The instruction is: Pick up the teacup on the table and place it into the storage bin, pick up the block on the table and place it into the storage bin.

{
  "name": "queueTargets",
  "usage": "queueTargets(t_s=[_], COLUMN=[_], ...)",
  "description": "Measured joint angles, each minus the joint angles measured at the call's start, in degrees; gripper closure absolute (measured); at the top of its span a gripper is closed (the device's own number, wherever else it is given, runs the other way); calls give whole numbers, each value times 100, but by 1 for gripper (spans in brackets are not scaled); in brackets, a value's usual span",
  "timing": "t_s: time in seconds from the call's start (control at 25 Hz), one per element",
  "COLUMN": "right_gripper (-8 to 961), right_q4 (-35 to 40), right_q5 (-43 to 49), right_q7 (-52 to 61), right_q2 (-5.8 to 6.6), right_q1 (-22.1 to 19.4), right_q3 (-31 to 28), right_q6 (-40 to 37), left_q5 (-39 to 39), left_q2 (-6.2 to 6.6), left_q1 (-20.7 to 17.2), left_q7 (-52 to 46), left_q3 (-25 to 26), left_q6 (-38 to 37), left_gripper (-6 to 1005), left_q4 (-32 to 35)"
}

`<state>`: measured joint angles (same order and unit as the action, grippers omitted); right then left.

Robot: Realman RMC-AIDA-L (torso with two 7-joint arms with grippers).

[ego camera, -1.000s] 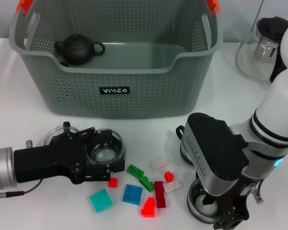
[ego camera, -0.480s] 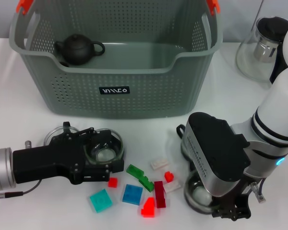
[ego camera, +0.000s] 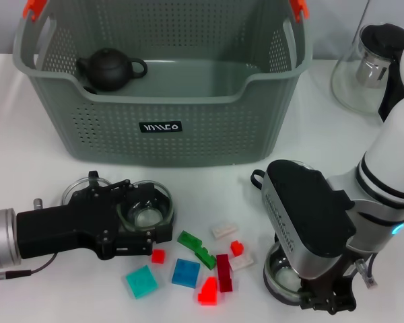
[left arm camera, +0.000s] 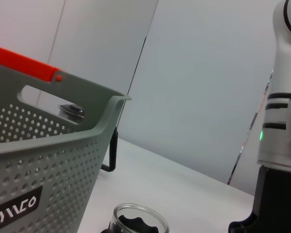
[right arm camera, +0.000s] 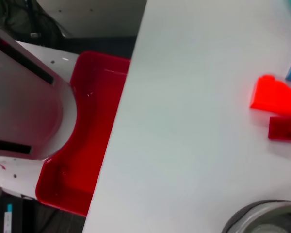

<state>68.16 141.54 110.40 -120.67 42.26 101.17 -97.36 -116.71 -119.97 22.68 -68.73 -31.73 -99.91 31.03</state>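
A grey-green perforated storage bin point(ego camera: 161, 81) is standing at the back of the white table point(ego camera: 40, 168), with a dark teapot point(ego camera: 111, 68) lying inside at its left end. A glass jug with a black lid point(ego camera: 367, 67) is standing to the bin's right.

The left gripper point(ego camera: 138, 219) is being held low over the table in front of the bin, its black body lying nearly flat. A clear glass teacup point(ego camera: 147, 212) is being enclosed between its fingers, though the glass is not actually being gripped. A second clear glass cup point(ego camera: 77, 192) is sitting just behind the gripper's body.

The right gripper point(ego camera: 323, 296) is being held at the table's near right edge, pointing downward over another glass teacup point(ego camera: 283, 279); its jaws are being hidden by the wrist housing, so their opening cannot be told.

Between the two grippers, loose blocks are lying scattered: a teal block point(ego camera: 142, 281), a blue block point(ego camera: 186, 272), a green block point(ego camera: 196, 247), a dark red block point(ego camera: 224, 272), a bright red wedge-shaped block point(ego camera: 207, 292) and small white blocks point(ego camera: 223, 230).

In the right wrist view, the red wedge-shaped block point(right arm camera: 276, 96) and a red bin point(right arm camera: 87, 155) beyond the table edge are being shown.
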Motion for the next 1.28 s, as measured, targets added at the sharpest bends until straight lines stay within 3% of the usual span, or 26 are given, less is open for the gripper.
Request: queueTargets(t_s=[0.2,0.44,0.56,0.76,1.0,1.28], right_gripper=[889,891,892,894,896,896], right_q4=[474,1043,1392,1722,1669,1553], right_q5=[-83,-561,-1063,-1333,-1322,-1465], right_q7=[56,63,172,453,467,455], right_q2=[21,48,152,243,144,91], right_q1=[-73,-70,-95,-73,266,580], right_q3=[-443,-1729,-2236,-2524,-3075,-3694], right_q6=[-422,-1431,-1668,-1656,-1483,-450], left_q5=[0,-26,-38,-42,-33,-8], left_q2=[0,18,29,42,75,111], left_q1=[-15,-32,-49,-72,-30,36], left_q7=[0,0,1,17,19,23], left_q3=[3,106,150,159,159,159], left_q6=[-62,-85,-124,-182,-276,-373], left_gripper=[75,75,75,75,76,76], left_q4=[15,26,37,78,206,270])
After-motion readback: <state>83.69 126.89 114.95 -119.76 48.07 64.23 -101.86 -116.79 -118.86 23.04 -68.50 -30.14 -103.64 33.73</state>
